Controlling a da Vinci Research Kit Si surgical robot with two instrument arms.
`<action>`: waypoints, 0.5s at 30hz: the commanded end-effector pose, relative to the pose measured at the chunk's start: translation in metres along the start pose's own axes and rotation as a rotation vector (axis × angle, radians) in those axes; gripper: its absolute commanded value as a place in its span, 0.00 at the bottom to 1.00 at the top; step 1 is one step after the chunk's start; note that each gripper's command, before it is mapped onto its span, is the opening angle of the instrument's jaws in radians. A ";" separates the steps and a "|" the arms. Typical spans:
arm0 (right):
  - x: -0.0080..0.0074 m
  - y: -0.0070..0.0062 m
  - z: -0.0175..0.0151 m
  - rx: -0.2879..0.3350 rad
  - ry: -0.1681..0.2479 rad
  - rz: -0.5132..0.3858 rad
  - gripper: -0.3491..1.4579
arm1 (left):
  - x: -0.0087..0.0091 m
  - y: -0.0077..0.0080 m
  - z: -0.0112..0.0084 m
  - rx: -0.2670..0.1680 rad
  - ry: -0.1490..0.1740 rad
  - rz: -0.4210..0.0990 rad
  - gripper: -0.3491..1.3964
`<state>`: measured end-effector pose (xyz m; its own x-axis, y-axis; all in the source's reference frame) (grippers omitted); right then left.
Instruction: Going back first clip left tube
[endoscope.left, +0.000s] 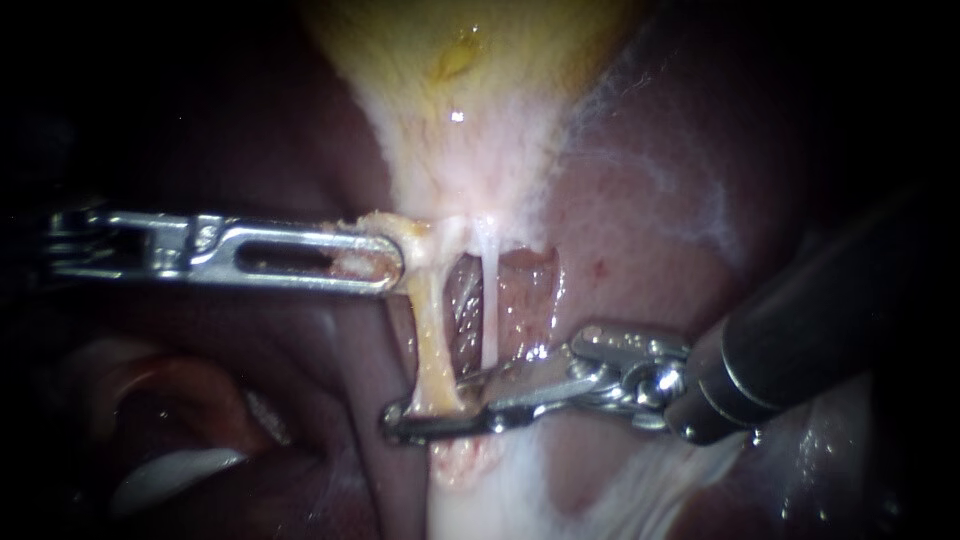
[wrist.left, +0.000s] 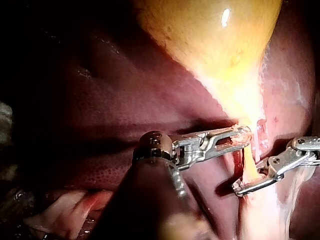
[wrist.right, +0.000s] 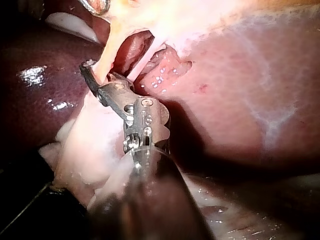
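The liver (endoscope.left: 650, 220) fills the scene, dark red-brown and wet. The yellow gallbladder (endoscope.left: 450, 60) lies on it at the far side and narrows nearward into a pale neck.

The right instrument (endoscope.left: 420, 412) comes in from the right with its shaft low over the liver. The left instrument (endoscope.left: 390, 263) reaches in level from the left. From the neck the left tube (endoscope.left: 428, 330), thick and yellowish, runs nearward. The thin white right tube (endoscope.left: 489, 300) runs just beside it, on its right, with a dark gap of liver between them.

This looks like the withdrawal after the first clip, not yet carried out, since the right claw is at the left tube's near end. I cannot make out a clip, because the claw covers that spot. The next move calls for backing the claw out to the right along its own shaft, open. Neither jaw should drag the left tube or catch the right tube, whose near end is just beside the claw.

The right claw is narrowly open. A slim gap shows, and the left tube stands in it, one jaw in front and one behind. The left claw is closed on the gallbladder's neck just above the left tube. Pale tissue shows in its slot, and it holds the tube stretched.
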<state>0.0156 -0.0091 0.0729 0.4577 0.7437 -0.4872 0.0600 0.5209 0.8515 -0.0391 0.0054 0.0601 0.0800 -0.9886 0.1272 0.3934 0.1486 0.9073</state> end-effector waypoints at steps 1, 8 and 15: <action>-0.0001 0.0000 0.0001 -0.001 0.001 -0.001 0.00 | 0.0000 0.0000 0.0000 0.000 0.000 0.000 0.00; -0.0006 0.0004 0.0005 0.011 0.003 0.013 0.08 | 0.0000 0.0000 0.0000 0.000 0.000 0.000 0.00; -0.0006 0.0001 0.0009 0.020 0.078 -0.115 0.42 | 0.0000 0.0000 -0.0001 0.000 0.000 0.000 0.00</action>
<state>0.0161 -0.0099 0.0733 0.3694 0.7025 -0.6084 0.1138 0.6155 0.7799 -0.0390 0.0054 0.0601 0.0795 -0.9887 0.1272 0.3940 0.1484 0.9071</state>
